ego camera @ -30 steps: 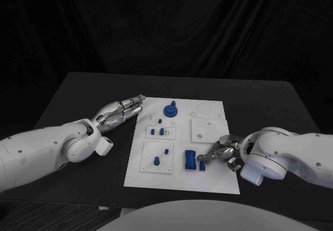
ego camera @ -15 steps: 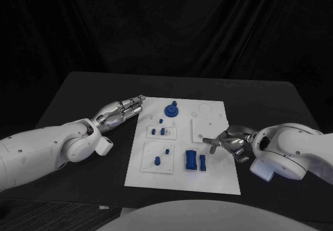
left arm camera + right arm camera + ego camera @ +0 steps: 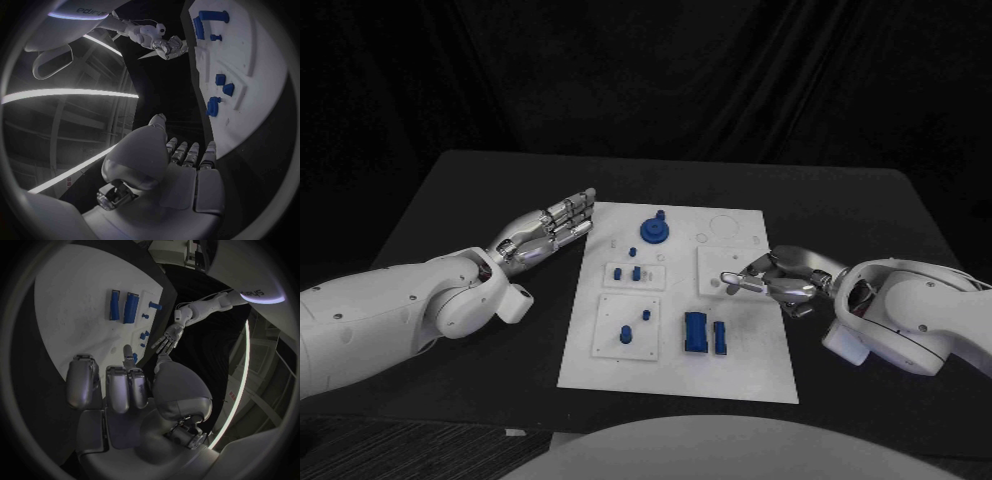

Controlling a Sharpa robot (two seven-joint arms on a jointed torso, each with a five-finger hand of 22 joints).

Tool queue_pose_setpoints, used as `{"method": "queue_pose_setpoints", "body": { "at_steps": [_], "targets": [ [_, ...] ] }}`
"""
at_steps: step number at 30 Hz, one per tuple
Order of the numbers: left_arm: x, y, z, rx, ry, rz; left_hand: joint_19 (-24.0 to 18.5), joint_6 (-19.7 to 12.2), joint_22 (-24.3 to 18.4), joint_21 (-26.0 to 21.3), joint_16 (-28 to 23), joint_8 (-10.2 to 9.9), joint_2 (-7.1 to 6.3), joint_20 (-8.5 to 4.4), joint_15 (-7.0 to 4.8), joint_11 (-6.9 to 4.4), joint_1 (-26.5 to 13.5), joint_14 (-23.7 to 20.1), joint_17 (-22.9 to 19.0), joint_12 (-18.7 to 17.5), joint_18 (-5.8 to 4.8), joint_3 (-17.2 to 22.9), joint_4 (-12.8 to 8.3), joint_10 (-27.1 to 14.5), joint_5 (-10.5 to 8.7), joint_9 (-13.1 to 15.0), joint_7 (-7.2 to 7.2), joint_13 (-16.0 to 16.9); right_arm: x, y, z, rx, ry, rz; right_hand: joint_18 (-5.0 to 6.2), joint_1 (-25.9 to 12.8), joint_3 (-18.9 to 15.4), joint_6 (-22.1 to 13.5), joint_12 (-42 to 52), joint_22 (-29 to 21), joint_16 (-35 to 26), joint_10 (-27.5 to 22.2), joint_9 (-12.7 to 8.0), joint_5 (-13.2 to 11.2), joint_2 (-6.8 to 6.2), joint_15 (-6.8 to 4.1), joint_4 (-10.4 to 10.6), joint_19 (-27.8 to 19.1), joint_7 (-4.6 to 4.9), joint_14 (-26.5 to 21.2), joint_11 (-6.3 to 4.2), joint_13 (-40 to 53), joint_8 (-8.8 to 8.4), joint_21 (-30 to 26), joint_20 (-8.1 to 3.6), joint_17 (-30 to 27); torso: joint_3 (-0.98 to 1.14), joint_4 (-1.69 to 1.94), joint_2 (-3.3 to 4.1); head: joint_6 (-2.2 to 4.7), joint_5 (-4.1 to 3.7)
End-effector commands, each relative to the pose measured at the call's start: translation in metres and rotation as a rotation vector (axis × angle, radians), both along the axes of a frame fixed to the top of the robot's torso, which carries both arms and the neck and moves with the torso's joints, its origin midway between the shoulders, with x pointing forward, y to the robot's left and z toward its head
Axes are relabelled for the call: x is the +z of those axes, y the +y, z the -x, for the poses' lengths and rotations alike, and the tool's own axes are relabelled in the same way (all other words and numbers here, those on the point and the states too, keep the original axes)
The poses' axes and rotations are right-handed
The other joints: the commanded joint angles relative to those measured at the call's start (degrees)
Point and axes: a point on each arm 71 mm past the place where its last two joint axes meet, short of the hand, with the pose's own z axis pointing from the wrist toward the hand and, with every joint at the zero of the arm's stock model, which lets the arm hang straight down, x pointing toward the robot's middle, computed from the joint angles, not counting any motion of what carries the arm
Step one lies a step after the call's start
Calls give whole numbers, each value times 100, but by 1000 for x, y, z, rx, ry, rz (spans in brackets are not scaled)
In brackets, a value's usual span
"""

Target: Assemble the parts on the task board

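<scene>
Left hand [image 3: 545, 232] hovers above the worktop [image 3: 473, 190], fingers [image 3: 574, 212] stretched out and apart, holding nothing. My read: it's parked there to stay out of the way; its fingertips sit just beside the left edge of the task board [image 3: 678, 372].

Just beyond those fingers on the board: one round blue part with a knob [image 3: 653, 232]. Further from them: three small blue pegs [image 3: 626, 271], two on one raised panel and one just beyond it, then two small parts [image 3: 635, 327] on the lower raised panel. They look seated, though whether fully pushed home I can't tell.

Between the two hands but nearer the right hand's fingers: two blue bars [image 3: 705, 333], a wide one and a narrow one, side by side and upright in the board. Probably placed as a pair.

Right hand [image 3: 779, 279] hovers over the board's right side with its fingers [image 3: 749, 280] drawn together above a white raised panel [image 3: 731, 268]. The right wrist view shows them curled with nothing visible inside. Judging by the pose, it's free to pick a next part.

Count: 1 knob part, 3 pegs, 2 small parts, 2 bars = 8 blue parts. 1 board, 2 hands.
</scene>
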Motion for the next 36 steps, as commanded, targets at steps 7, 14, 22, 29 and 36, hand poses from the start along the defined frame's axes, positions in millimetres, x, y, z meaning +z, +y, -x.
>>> {"method": "queue_pose_setpoints", "body": {
  "at_steps": [7, 14, 22, 29, 36],
  "targets": [
    [5, 1, 0, 21, -73, 37, -30, -378, -9, -16, -21, -67, -54, -34, -41, -5, -81, -2, -6, -20, 96, -83, 163, -1, -151, -59, -754, -8, -4, 3, 3, 163, -133, 47, -156, -252, -418, 62, -30, 1130, 57, 594, -322, -424, 252, -71, 4, 106, -57, 445, -91, 1506, -168, 197, -76, 533, -1, -4, 2, 0, -22],
    [5, 0, 0, 19, -74, 39, -30, -367, -9, -16, -21, -64, -47, -34, -43, -7, -76, -2, -6, -20, 96, -80, 167, -1, -130, -56, -758, -8, -8, 5, 5, 190, -120, 64, -171, -359, -608, 209, -30, 1148, 85, 594, -412, -579, 353, -85, 3, 133, -74, 459, -101, 1506, -165, 271, -91, 614, 0, -6, 10, 0, -23],
    [4, 1, 0, 18, -67, 36, -29, -334, -8, -15, -21, -56, -31, -29, -40, -2, -19, -2, -6, -20, 96, -49, 132, -1, -39, -48, -661, -8, -17, 7, 11, 242, -92, 110, -193, -534, -831, 387, -30, 1177, 104, 594, -480, -619, 408, -93, 4, 170, -85, 467, -110, 1506, -161, 378, -101, 671, 1, 3, 11, 0, -10],
    [4, 0, 0, 16, -62, 34, -26, -291, -6, -12, -21, -46, -18, -18, -37, 26, 24, -2, -6, -20, 97, -21, 97, -1, -2, -39, -566, -8, -22, 8, 14, 244, -72, 130, -195, -578, -867, 394, -30, 1180, 103, 594, -501, -622, 453, -95, 4, 172, -90, 465, -115, 1506, -186, 387, -103, 661, 0, -7, 11, 0, -7],
    [4, 0, 0, 14, -57, 33, -25, -264, -5, -12, -21, -40, -11, -12, -36, 38, 37, -2, -6, -20, 97, -9, 85, -1, 7, -33, -503, -8, -25, 9, 14, 233, -72, 141, -194, -600, -889, 395, -30, 1178, 102, 594, -518, -598, 491, -97, 0, 170, -94, 464, -117, 1506, -208, 385, -104, 656, 2, -3, 10, 0, 0]
  ]
}}
